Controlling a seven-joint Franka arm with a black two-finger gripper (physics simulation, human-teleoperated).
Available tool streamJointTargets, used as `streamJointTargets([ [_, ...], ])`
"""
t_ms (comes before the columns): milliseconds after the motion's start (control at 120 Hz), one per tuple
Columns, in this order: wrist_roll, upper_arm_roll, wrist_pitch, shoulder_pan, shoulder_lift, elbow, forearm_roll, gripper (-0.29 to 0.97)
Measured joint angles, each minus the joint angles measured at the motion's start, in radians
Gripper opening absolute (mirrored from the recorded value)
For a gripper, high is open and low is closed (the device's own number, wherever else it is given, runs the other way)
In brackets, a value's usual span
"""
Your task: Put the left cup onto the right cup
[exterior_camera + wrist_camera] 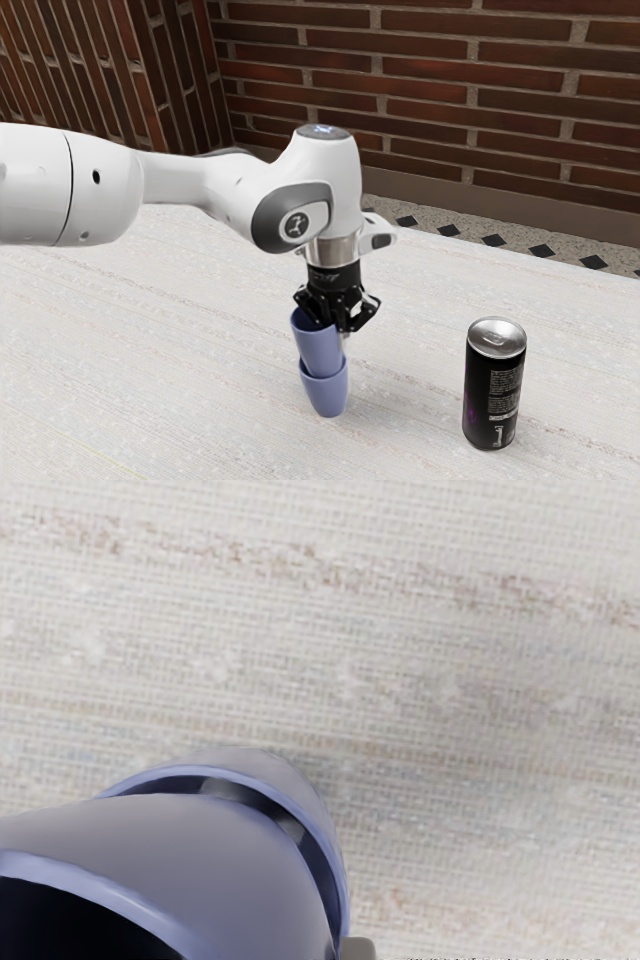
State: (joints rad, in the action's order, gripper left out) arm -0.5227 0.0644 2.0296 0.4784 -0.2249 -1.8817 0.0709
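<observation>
Your end effector is closed on the rim of the upper cup, pinching its wall between both fingers. That blue cup hangs tilted just under the end effector, with its base nested in the lower cup. The lower cup stands on the tabletop directly below. A dark can stands upright well apart from the end effector, toward the exterior view's right
</observation>
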Motion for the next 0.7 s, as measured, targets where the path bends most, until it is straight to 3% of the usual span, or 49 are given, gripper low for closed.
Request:
streamJointTargets([
  [133, -0.001, 0.003, 0.000, -0.001, 0.001, -0.014, 0.012, -0.10],
  [383, -0.001, 0.004, 0.002, -0.001, 0.006, -0.010, 0.023, 0.40],
  [700, 0.020, 0.027, -0.101, -0.004, 0.194, 0.073, -0.027, 0.60],
])
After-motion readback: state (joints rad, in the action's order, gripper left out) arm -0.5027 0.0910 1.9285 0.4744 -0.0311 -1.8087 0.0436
